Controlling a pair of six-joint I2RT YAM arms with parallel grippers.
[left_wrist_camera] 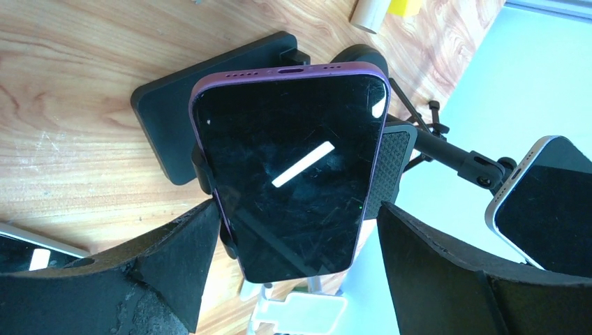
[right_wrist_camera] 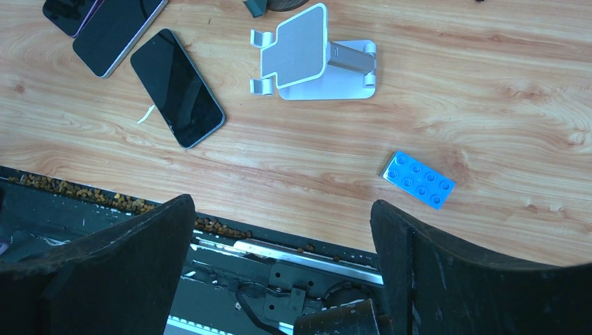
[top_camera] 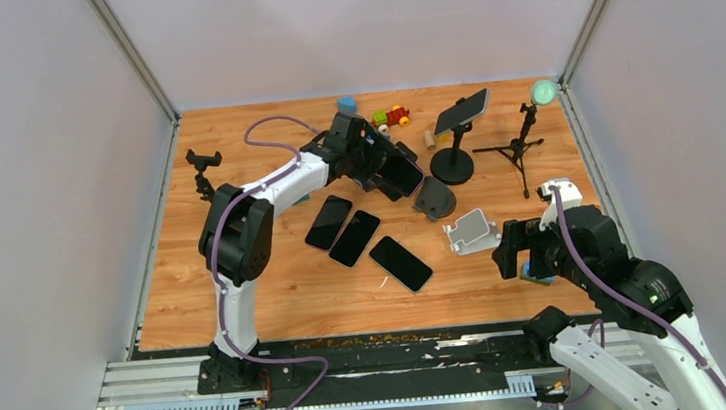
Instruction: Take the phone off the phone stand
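The purple phone (left_wrist_camera: 293, 167) sits up in the black phone stand (left_wrist_camera: 167, 118), and the stand's side clips hug it. The left gripper (left_wrist_camera: 297, 223) is spread wide, with one finger on each side of the phone, very close but not squeezing. The right gripper (right_wrist_camera: 283, 209) is spread wide too and holds nothing. It is well away from the black phone stand, by a blue brick (right_wrist_camera: 417, 179).

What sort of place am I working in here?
Probably a robot-lab test cell: plain panel walls box in a wooden table, with loose phones and a blue toy brick as props.
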